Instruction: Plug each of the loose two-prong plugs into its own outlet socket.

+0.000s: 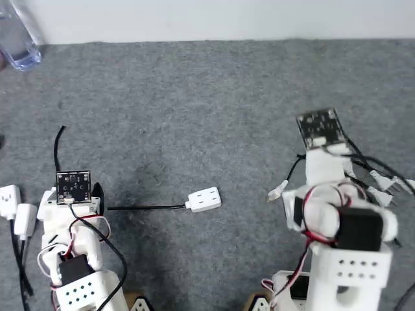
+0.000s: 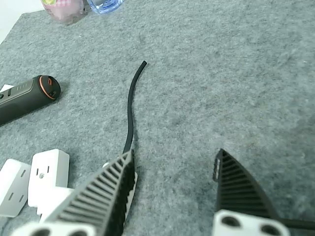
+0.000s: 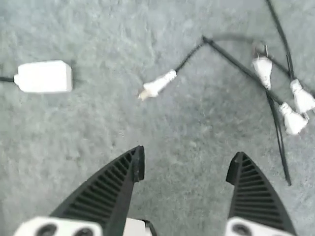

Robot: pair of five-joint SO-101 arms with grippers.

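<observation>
Four loose plugs (image 3: 157, 84), one mid-table socket (image 1: 204, 199), left tool (image 2: 175, 153) and right tool (image 3: 189, 151) both agape, empty

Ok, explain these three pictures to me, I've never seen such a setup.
The left arm and the right arm are small robots at a grey table. One picture looks down from above; the other two come from a camera on each wrist, looking past its gripper. The left gripper and right gripper are both open, holding nothing. On the table lie a white socket on a black cord, a loose plug nearby, three more plugs, and more sockets by the left arm.
</observation>
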